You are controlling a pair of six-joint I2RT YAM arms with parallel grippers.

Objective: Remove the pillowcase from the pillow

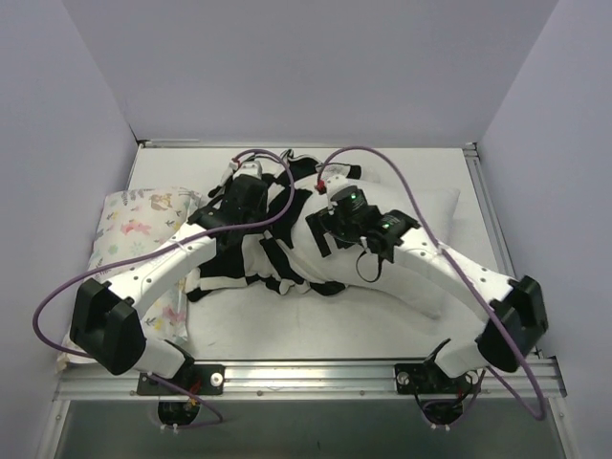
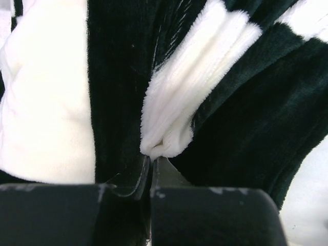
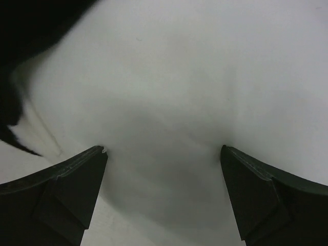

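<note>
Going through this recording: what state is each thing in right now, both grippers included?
pillowcase: bunched up, only partly covering the pillow
pillow: partly bare, lying flat
floral pillow: lying flat off to the side, not gripped
left gripper: shut on a fold of the pillowcase
right gripper: open wide over bare pillow, holding nothing
</note>
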